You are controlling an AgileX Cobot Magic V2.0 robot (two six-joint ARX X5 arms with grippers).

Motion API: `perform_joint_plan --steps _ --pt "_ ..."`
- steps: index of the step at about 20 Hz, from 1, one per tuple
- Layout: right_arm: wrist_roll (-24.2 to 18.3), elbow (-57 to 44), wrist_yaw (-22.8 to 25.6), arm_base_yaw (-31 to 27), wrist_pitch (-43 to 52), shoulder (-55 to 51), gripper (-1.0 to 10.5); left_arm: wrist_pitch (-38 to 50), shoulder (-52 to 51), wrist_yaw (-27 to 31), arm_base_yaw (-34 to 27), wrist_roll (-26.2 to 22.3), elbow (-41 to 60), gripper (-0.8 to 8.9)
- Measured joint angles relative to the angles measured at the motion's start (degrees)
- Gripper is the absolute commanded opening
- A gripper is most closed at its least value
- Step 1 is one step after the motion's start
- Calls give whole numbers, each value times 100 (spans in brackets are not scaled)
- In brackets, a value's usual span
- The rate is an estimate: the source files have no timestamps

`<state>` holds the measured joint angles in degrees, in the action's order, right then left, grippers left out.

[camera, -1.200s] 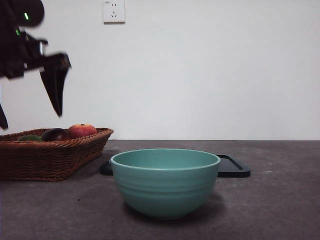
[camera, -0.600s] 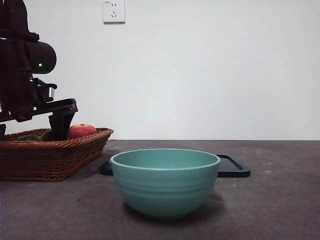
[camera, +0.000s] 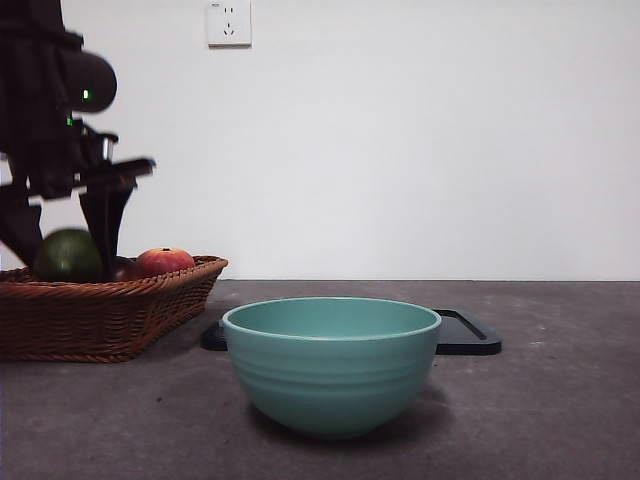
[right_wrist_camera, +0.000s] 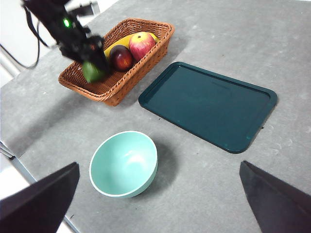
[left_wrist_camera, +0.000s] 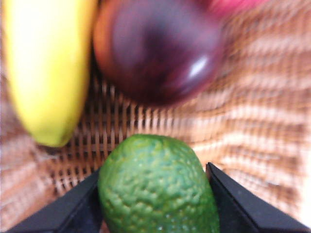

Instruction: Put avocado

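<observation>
My left gripper [camera: 62,245] is shut on the avocado [camera: 68,255], a dull green bumpy fruit, and holds it in the wicker basket [camera: 110,315] at the far left. In the left wrist view the avocado [left_wrist_camera: 155,191] sits between the two black jaws of the left gripper [left_wrist_camera: 153,174], over the basket's weave. The right wrist view shows the avocado [right_wrist_camera: 91,73] under the left arm, in the basket's near end. My right gripper [right_wrist_camera: 158,167] is open and empty, high above the table.
A maroon fruit [left_wrist_camera: 155,48], a banana [left_wrist_camera: 46,63] and a red-orange fruit [camera: 163,262] lie in the basket [right_wrist_camera: 116,92]. A teal bowl [camera: 331,365] stands at the front middle. A dark flat tray [right_wrist_camera: 209,104] lies behind it.
The left gripper came down into the basket, closed on the avocado and has begun to lift it.
</observation>
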<state>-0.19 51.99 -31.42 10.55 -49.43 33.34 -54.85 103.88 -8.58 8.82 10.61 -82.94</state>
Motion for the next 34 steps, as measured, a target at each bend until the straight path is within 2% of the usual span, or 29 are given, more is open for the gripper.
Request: perform_joint_plan --steps 5,9,14,19,23,27,34 --pt "0 0 0 0 0 0 599 -597 -1099 -33 330 -66 -59 177" --pt "0 0 0 0 0 0 599 -1014 -1871 -146 1095 -63 -92 177" --pt "0 0 0 0 0 0 599 -1021 -1947 -170 2299 52 -94 178" --pt "0 0 0 0 0 0 599 -675 -1572 -175 3401 190 -94 178" --pt "0 0 0 0 0 0 599 -417 -903 -175 3908 216 -94 178" --pt "0 0 0 0 0 0 599 -164 -184 -175 4186 219 -94 178" --pt "0 0 0 0 0 0 599 105 704 -26 4234 216 -94 177"
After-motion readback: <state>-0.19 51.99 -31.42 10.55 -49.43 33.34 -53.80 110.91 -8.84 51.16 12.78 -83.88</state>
